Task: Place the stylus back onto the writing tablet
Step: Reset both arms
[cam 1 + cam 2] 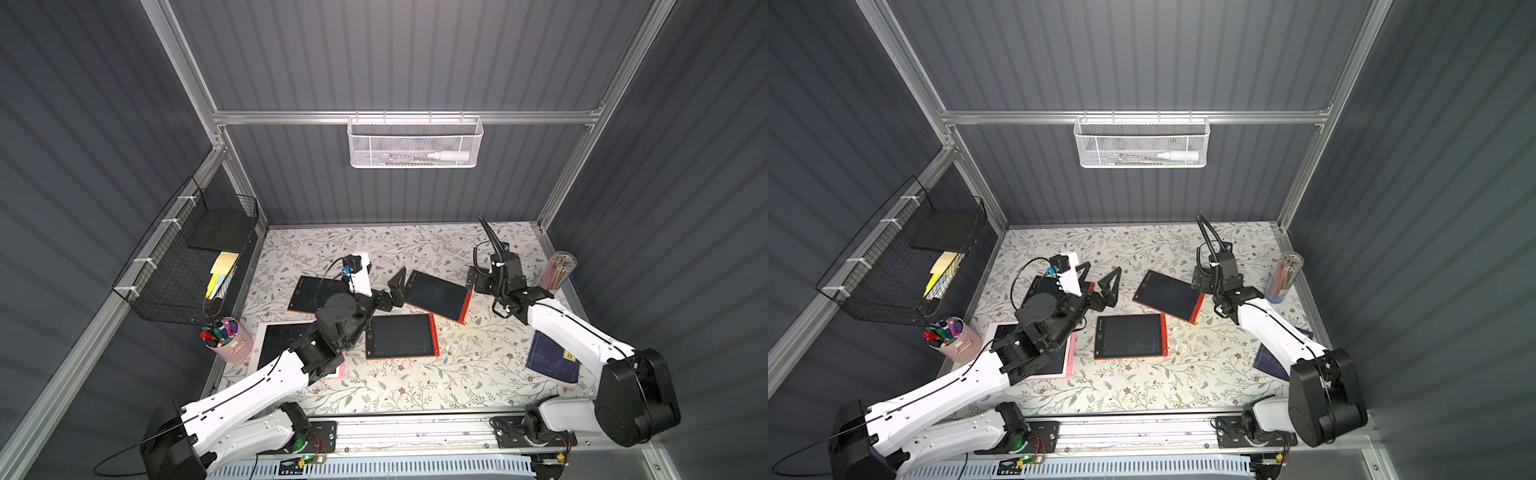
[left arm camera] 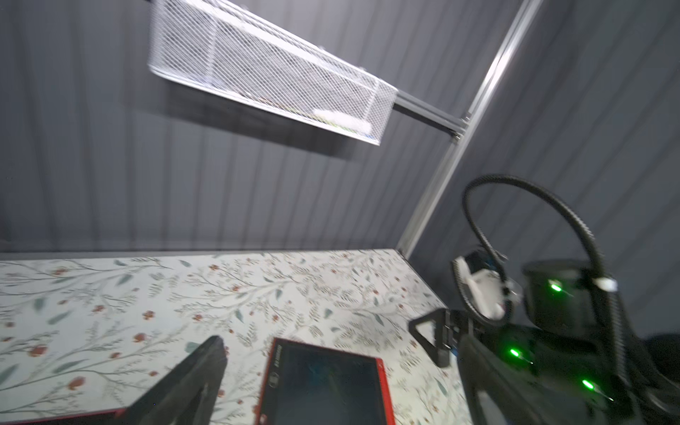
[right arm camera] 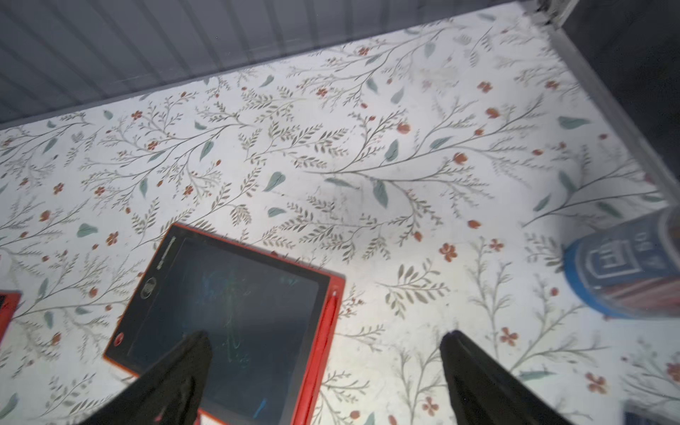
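Leftmost of what matters: left gripper (image 1: 1100,282), fingers spread wide, holding nothing, hovering above the floral table (image 1: 415,386) just beside the left end of the tilted writing tablet (image 1: 436,295). Next, along that tablet's red right-hand rail — the stylus (image 3: 332,316), lying lengthwise in the rail, apparently seated in its slot, though too blurred to say whether pressed fully home. Straight above it, right gripper (image 3: 326,336): splayed open, empty, one finger over the dark screen, one over bare table, so straddling the stylus across its long axis. Far nearer than the left arm. Judged done or nearly so — probably only a straight lift away, without dragging a finger along the rail. Further right, a tube of pencils (image 1: 559,270), well clear.
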Robot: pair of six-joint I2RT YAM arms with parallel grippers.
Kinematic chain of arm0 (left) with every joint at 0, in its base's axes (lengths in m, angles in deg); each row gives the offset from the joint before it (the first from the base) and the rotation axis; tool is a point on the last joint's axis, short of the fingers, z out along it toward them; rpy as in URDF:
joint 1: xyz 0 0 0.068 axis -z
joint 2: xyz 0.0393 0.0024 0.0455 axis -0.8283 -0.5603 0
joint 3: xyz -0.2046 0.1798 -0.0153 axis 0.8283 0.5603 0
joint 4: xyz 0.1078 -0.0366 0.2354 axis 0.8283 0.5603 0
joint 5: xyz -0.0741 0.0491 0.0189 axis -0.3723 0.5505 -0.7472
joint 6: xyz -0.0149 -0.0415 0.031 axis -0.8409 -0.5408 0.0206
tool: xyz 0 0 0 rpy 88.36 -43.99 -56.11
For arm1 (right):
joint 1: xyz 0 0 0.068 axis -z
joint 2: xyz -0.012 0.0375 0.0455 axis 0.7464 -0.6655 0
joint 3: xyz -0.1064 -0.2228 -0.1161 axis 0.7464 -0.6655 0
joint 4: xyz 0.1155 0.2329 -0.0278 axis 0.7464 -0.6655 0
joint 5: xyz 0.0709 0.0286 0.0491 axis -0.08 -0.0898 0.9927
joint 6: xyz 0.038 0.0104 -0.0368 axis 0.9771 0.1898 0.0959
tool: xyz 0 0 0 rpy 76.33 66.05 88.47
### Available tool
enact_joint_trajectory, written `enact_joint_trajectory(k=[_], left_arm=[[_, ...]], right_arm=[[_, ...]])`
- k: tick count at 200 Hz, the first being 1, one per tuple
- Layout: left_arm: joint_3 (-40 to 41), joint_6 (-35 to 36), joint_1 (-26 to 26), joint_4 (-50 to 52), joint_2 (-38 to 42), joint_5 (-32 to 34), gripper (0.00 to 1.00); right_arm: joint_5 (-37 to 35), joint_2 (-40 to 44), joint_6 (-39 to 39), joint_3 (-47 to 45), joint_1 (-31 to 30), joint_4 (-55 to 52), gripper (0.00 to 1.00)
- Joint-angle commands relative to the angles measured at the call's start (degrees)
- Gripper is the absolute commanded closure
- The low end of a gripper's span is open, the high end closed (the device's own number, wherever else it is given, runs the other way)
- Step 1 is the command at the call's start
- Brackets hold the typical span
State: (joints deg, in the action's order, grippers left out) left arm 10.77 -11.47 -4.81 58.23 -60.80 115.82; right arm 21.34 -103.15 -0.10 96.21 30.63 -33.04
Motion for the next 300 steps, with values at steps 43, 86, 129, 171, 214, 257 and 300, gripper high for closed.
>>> enact_joint_trajectory(k=[43, 86, 129, 171, 214, 257, 300], left_arm=[[8.77, 7.23, -16.42, -17.10, -2.76, 8.77, 0.01], [17.34, 12.09, -29.13, -33.29, -4.91, 2.73, 0.01], [21.97, 13.66, -37.49, -48.56, -14.78, 1.74, 0.01], [23.07, 15.21, -41.74, -60.97, -22.84, -4.42, 0.01], [24.00, 17.42, -43.89, -71.28, -26.32, -8.85, 0.01], [24.71, 16.01, -44.38, -76.72, -28.02, -12.05, 0.01], [20.60, 15.75, -44.43, -71.91, -30.88, -20.23, 0.00]], right_arm=[[-5.86, 2.01, -10.57, -14.46, 3.16, 21.40, 0.01], [0.98, -0.29, -13.03, -19.62, 8.98, 37.06, 0.01], [4.91, 0.78, -11.22, -20.93, 10.71, 37.17, 0.01], [-2.24, -2.88, -14.66, -29.80, 11.43, 54.09, 0.01], [0.56, -2.01, -11.59, -27.61, 11.85, 47.44, 0.01], [2.67, -2.39, -11.61, -26.39, 11.74, 45.26, 0.01], [4.79, -2.22, -13.62, -26.47, 9.17, 45.49, 0.01]])
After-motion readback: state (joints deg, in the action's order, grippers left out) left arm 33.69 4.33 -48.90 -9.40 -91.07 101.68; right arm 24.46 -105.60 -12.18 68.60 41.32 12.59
